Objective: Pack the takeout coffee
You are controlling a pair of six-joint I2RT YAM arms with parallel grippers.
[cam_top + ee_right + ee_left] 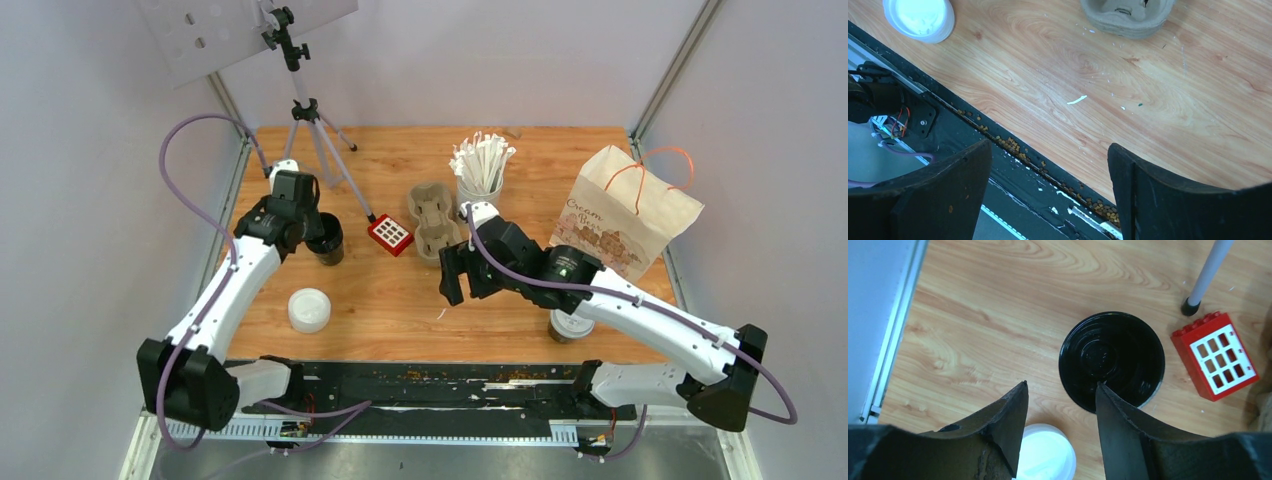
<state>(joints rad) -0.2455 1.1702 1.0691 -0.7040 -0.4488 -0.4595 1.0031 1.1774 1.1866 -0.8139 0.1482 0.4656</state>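
left gripper (1060, 385): jaws apart, perhaps straddling the lidless cup (1113, 360) rim
right gripper (1048, 147): jaws wide, over bare wood
white lid (309, 309): loose, near left
lidded cup (570, 325): under right arm
table (400, 290): wood, pale walls (480, 60) around

Plain pale walls (500, 50) fill the top and sides of the frame. Metal posts (672, 62) stand at the upper corners. A wood-grain table (400, 300) fills the centre.

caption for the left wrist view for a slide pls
Left gripper open at a lidless dark cup, white lid and red window brick nearby.
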